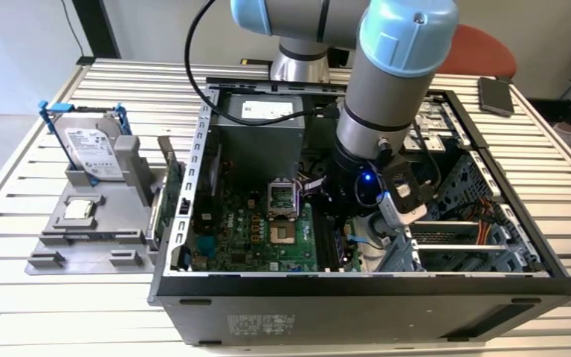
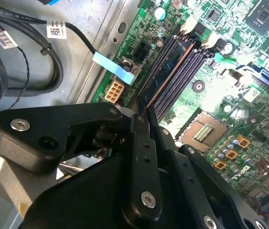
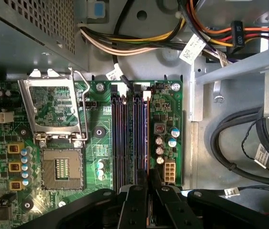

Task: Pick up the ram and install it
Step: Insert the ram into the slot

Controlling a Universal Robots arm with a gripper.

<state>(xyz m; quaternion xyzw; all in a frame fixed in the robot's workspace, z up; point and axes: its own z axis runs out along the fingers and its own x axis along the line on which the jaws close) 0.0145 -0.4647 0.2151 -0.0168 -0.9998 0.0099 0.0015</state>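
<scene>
A grey and pale-blue robot arm (image 1: 385,111) reaches down from the top of the frame into an open computer case (image 1: 365,286) lying on a slatted metal table (image 1: 27,297).

In the exterior view the arm's wrist sits over the right part of the green motherboard (image 1: 256,238), near the centre of the picture. To the left of the case, on the table, a grey holder (image 1: 92,230) carries a hard drive in a blue bracket (image 1: 92,149) in the upper left and a small square silver chip (image 1: 79,210) below it. A dark phone-like slab (image 1: 496,95) lies at the upper right.

In the first wrist view the black gripper (image 3: 148,179) fills the bottom edge, its fingers (image 3: 135,205) drawn close together on the near end of the ram (image 3: 144,138), a thin dark stick standing on edge in one of the memory slots (image 3: 120,138) in the middle of the frame. White latches mark the slots' far end. The empty processor socket (image 3: 63,171) with its raised metal frame lies at the left, a pale power connector (image 3: 169,171) just right of the slots, and bundled cables (image 3: 239,143) at the right.

In the second wrist view the gripper (image 2: 144,117) sits in the lower half, pinching the ram (image 2: 170,67), which runs diagonally up and right along the slots, its edge showing copper-coloured.
</scene>
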